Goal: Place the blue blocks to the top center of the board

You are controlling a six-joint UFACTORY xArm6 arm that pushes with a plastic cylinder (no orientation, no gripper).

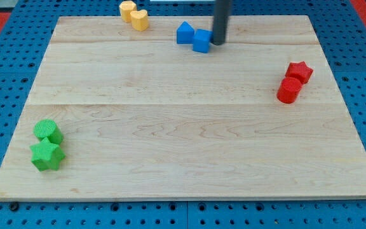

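Two blue blocks sit near the board's top centre. A blue house-shaped block is on the left and a blue cube touches its right side. My tip stands against the cube's right side. The dark rod rises from there out of the view's top.
Two yellow blocks sit at the top edge, left of the blue ones. A red star and a red cylinder are at the right. A green cylinder and a green star are at the lower left. The wooden board lies on a blue pegboard.
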